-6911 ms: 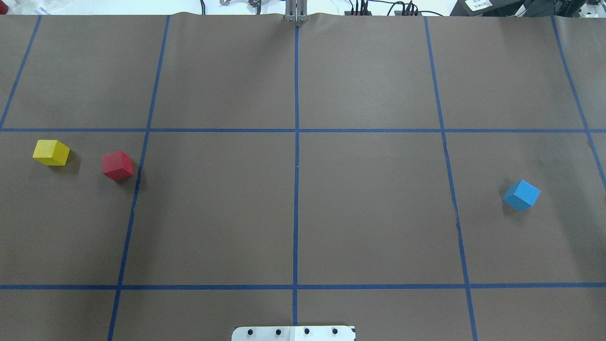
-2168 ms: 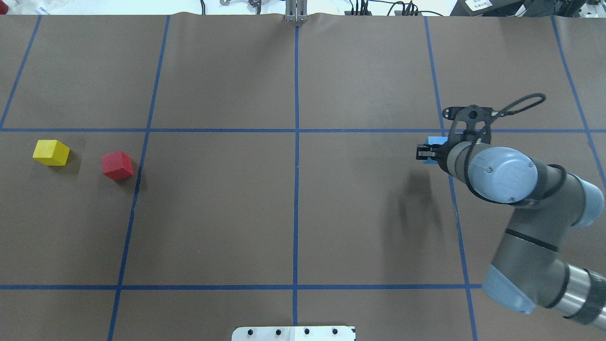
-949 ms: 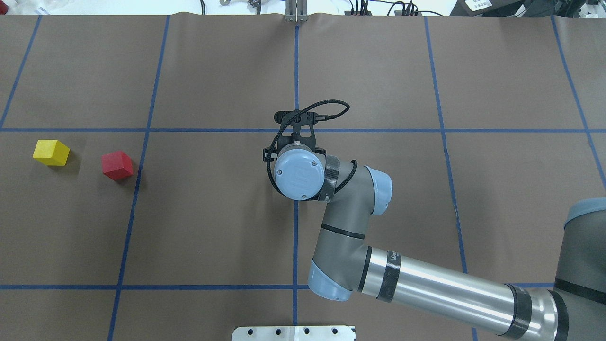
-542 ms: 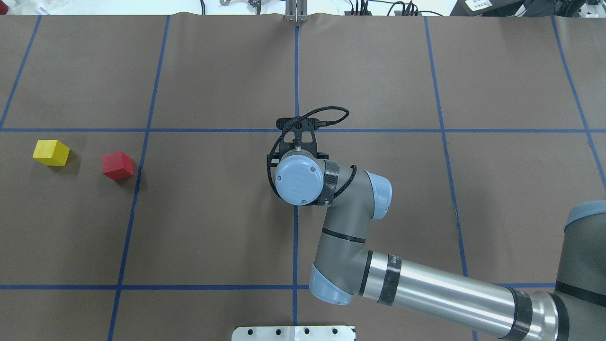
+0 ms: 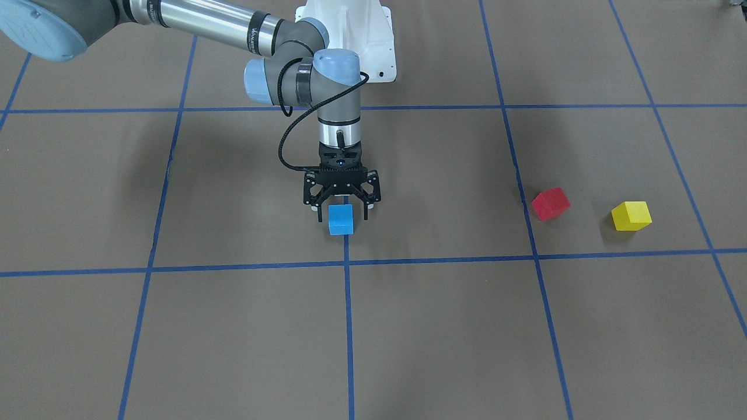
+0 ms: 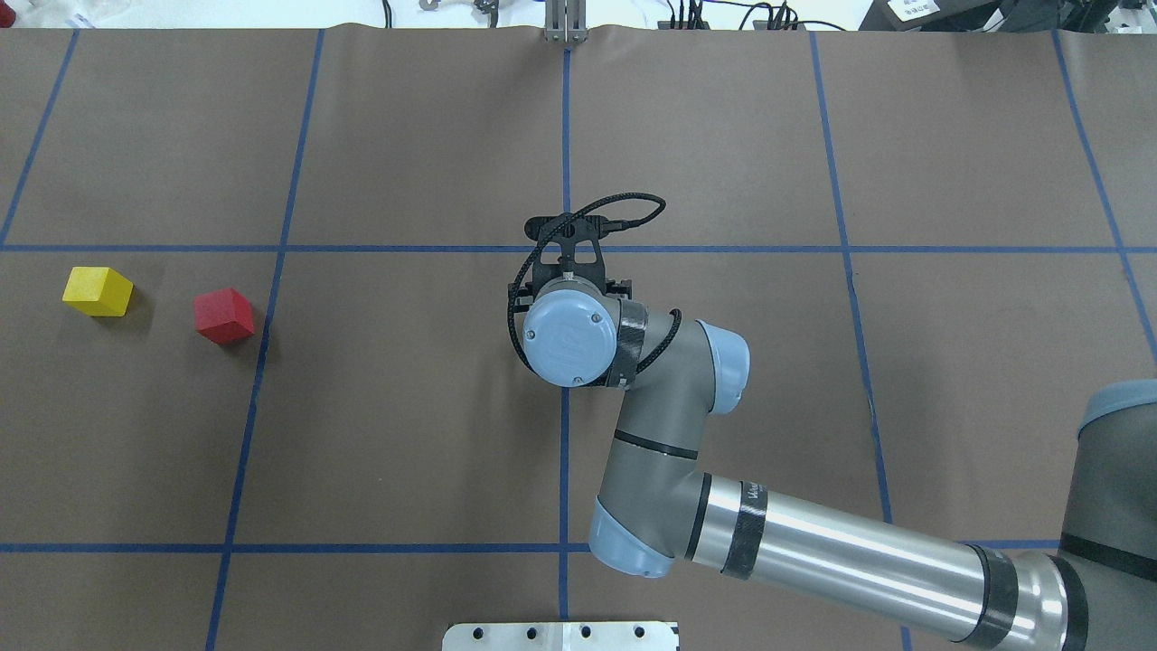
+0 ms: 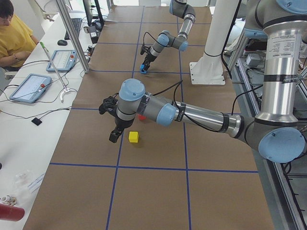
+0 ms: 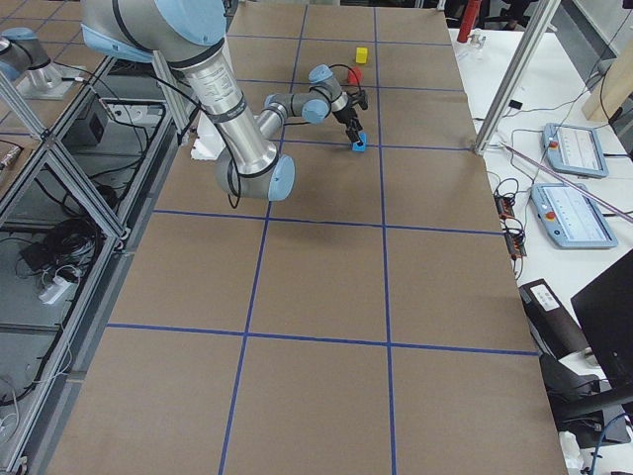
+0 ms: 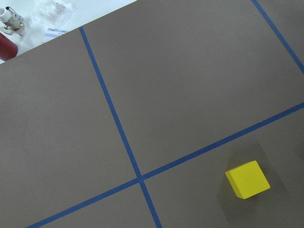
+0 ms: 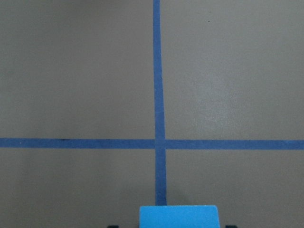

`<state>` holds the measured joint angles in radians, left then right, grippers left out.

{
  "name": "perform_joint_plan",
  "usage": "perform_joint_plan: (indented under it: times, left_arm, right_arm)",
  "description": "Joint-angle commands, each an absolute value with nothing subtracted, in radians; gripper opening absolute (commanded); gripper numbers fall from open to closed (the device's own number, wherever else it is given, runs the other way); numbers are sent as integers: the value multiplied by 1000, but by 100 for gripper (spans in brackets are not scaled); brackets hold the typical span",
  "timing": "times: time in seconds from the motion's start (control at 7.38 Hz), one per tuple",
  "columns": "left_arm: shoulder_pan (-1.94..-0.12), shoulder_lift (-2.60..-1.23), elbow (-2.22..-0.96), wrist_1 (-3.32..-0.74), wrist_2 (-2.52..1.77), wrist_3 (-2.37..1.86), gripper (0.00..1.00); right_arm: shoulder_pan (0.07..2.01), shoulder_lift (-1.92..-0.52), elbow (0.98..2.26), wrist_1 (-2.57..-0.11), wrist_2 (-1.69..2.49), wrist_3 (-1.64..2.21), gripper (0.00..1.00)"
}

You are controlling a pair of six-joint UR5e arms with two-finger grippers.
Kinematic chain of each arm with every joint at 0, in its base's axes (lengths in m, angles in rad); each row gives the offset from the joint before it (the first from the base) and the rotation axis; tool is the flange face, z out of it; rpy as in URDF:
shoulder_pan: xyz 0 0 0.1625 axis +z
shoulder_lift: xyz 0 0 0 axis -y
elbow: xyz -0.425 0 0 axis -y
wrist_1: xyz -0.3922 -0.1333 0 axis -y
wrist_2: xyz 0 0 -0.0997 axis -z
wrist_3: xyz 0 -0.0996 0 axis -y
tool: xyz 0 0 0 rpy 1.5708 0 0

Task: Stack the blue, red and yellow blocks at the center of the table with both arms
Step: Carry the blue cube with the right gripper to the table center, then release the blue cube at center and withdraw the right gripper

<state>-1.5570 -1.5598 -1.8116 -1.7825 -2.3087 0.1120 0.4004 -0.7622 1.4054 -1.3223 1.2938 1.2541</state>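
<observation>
Brown paper covers the table (image 5: 175,326). The blue block (image 5: 341,220) sits on the centre line between my right gripper's (image 5: 342,217) wide jaws, released. I should rise straight up, nudging nothing. My left gripper (image 7: 114,136) hangs beside the yellow block (image 7: 133,137); I cannot tell its opening.

Brown paper cover (image 6: 407,407) with blue tape grid (image 6: 566,136). Operator (image 7: 14,40) in yellow shirt at white side bench (image 7: 24,148); two tablets (image 7: 29,87), keyboard (image 7: 76,28), loose cables (image 7: 48,112) there. Red cylinder (image 7: 10,213) standing at bench's near end.
</observation>
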Motion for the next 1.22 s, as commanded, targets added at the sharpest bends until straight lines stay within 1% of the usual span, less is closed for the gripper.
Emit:
perform_joint_plan:
  times: [0.0,0.14,0.27,0.41,0.68,0.81,0.95,1.08]
  left_arm:
    - [-1557,-1568,-1816,-1784,-2309,112,100]
    - [-1557,-1571,-1827,-1789,-2309,98,100]
    - [-1548,-1571,-1827,-1887,-2309,72,100]
    - [-1517,-1566,-1815,-1987,-2309,-52,100]
    - [-1373,-1571,-1816,-2096,-2306,-414,100]
    - [-1314,-1569,-1818,-2146,-2289,-634,100]
    - [-1236,-1566,-1830,-2173,-2196,-758,100]
    - [-1122,-1568,-1839,-2174,-2071,-890,100]
  right_arm:
    - [501,-761,1527,-1427,1418,1204,100]
    - [602,-765,1576,-1471,1527,1146,100]
    - [715,-781,1583,-1471,1643,1067,100]
    - [848,-819,1585,-1468,1781,936,100]
    - [1117,-973,1629,-1459,2053,615,100]
    - [1212,-1050,1634,-1456,2141,439,100]
    - [1285,-1108,1634,-1456,2202,305,100]
    - [1357,-1167,1632,-1450,2279,190,100]
